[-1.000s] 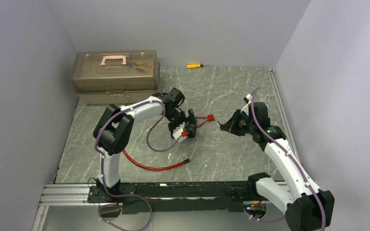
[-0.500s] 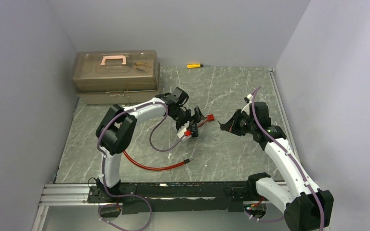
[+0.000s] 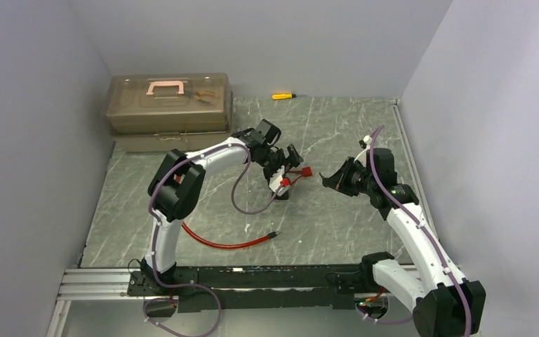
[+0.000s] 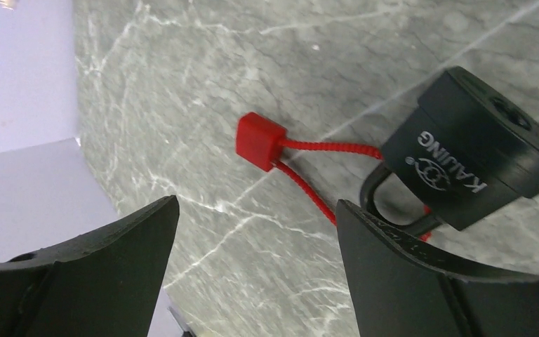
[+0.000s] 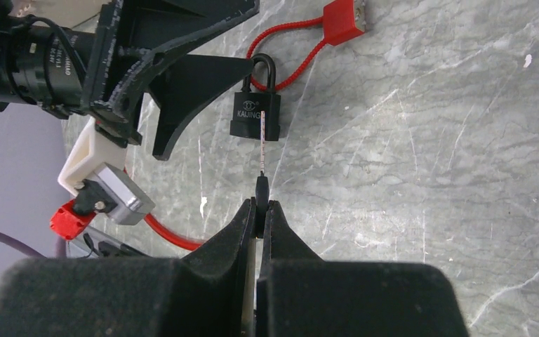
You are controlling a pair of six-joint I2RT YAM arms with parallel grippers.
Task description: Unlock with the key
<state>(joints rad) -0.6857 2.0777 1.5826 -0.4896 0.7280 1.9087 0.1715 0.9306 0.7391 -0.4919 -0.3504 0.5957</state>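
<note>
A black padlock [image 5: 255, 116] lies flat on the marble table with a red cord and its red tag [image 5: 342, 21] looped through the shackle. My right gripper [image 5: 256, 203] is shut on the key [image 5: 261, 186]. The thin blade points at the padlock's bottom face and ends well away from it. My left gripper [image 4: 256, 203] stands open over bare table. The padlock [image 4: 477, 158] lies just outside its right finger, the tag [image 4: 260, 140] beyond the tips. From above, the left gripper [image 3: 291, 160] hovers beside the tag [image 3: 307, 170], facing the right gripper [image 3: 325, 181].
A brown toolbox [image 3: 170, 105] with a pink handle stands at the back left. A yellow screwdriver [image 3: 283, 95] lies by the back wall. A red cable [image 3: 224, 242] curves across the near table, ending in a black plug [image 3: 275, 234]. Walls close in on three sides.
My left gripper has swung up and to the right towards the red tag, its jaws narrowing slightly. The right gripper has held the key throughout and barely shifted.
</note>
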